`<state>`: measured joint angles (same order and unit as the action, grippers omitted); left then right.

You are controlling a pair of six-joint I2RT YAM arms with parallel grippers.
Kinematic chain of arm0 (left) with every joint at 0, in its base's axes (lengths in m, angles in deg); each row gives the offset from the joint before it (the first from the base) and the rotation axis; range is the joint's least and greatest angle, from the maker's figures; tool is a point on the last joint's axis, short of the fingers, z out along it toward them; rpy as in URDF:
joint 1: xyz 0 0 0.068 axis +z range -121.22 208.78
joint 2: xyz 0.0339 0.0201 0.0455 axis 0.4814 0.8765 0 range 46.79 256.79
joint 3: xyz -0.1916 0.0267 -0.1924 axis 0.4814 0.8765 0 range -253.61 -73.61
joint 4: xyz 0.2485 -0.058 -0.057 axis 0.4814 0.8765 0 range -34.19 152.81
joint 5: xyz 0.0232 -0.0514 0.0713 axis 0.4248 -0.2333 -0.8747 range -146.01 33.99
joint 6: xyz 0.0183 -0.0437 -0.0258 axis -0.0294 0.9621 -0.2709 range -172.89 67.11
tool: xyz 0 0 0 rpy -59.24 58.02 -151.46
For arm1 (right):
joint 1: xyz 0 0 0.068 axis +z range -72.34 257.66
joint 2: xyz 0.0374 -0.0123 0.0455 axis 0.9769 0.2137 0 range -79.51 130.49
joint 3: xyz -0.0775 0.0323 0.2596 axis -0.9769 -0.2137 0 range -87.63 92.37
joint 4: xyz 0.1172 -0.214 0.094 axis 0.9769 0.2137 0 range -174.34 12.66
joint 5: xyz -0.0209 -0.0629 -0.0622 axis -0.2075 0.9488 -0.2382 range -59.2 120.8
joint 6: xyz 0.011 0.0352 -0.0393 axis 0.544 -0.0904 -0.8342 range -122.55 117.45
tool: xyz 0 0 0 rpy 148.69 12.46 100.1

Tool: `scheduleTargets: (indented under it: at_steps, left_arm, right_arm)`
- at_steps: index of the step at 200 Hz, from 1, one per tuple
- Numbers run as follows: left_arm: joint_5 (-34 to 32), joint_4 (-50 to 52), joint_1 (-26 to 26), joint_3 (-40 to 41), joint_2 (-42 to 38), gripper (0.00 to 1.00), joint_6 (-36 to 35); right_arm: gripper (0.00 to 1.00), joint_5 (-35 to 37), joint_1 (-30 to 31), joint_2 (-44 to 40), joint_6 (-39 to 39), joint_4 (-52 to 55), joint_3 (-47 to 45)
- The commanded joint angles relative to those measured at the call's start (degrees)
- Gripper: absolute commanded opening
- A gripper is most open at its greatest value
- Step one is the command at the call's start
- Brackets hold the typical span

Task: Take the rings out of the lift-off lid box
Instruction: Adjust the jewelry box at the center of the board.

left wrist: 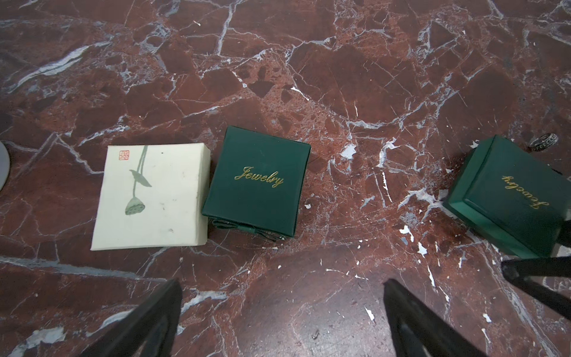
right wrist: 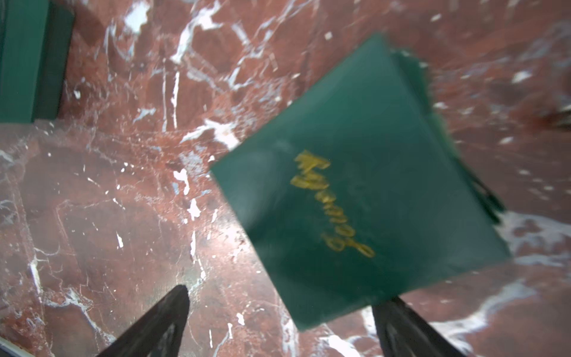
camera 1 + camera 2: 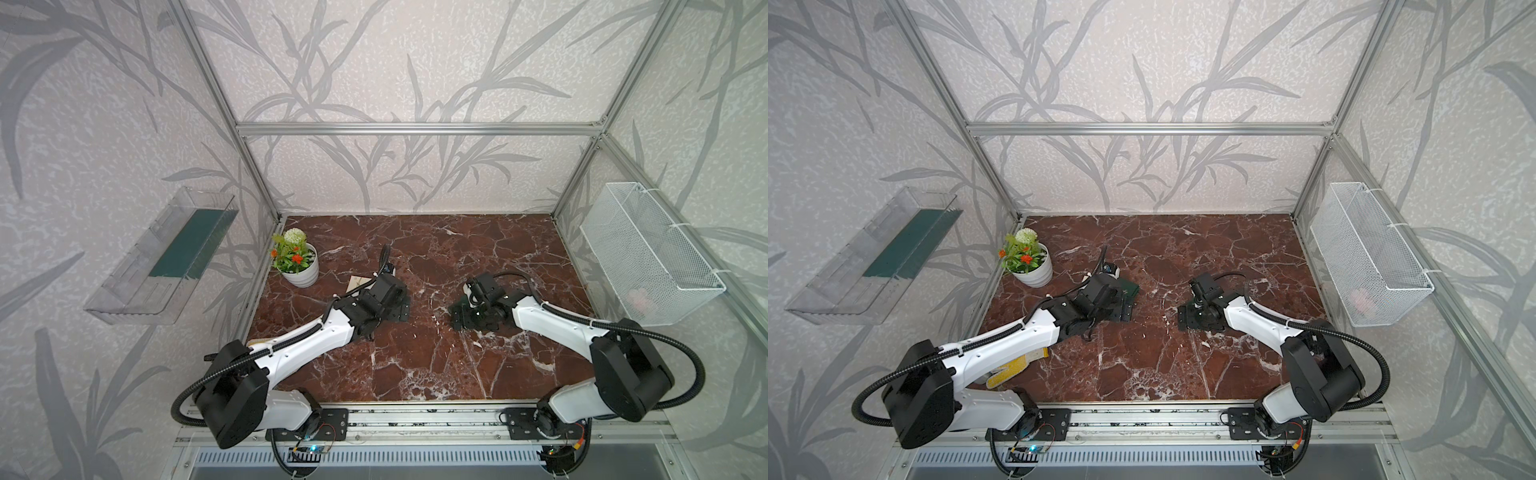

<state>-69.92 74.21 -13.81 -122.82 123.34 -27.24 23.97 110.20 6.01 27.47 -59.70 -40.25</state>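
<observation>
**Jaws spread; one ring on the desk, lid on the box**

Top views: both arms sit low over the desk (image 3: 419,357). Their wrists hide most of the boxes, and only a corner of the first green box (image 3: 1129,289) shows.

Left wrist view: the left jaws are spread over bare desk. A cream box (image 1: 151,196) touches the first green box. The second green box (image 1: 509,197), lid on, is cut off at the frame edge. One ring (image 1: 544,142) lies on the desk just beside it, partly hidden.

Right wrist view: blurred. The right jaws are spread astride that box's corner; contact cannot be told.
</observation>
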Motion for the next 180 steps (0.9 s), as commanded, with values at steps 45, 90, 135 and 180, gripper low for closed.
scheduleTargets:
  at_steps: [45, 90, 135, 180]
  left_arm:
    - [0.5, 0.0, -0.1, 1.4, -2.4, 0.99, 1.8]
    - [0.7, -1.2, 0.0, 2.4, -3.6, 0.99, 2.4]
    - [0.6, -1.4, 0.0, 2.8, -4.5, 0.99, 2.3]
    - [-1.6, -1.8, -0.1, 4.0, -6.7, 0.99, 2.2]
  right_arm:
    - [0.97, 7.7, 4.4, 1.0, 5.2, 3.8, 4.8]
    - [0.99, 14.1, 3.3, -3.7, 2.4, 10.1, 5.8]
    - [0.99, 12.2, -0.7, -1.1, -2.5, 9.7, 8.6]
    - [0.99, 7.4, -3.7, 5.1, -5.7, 9.3, 13.4]
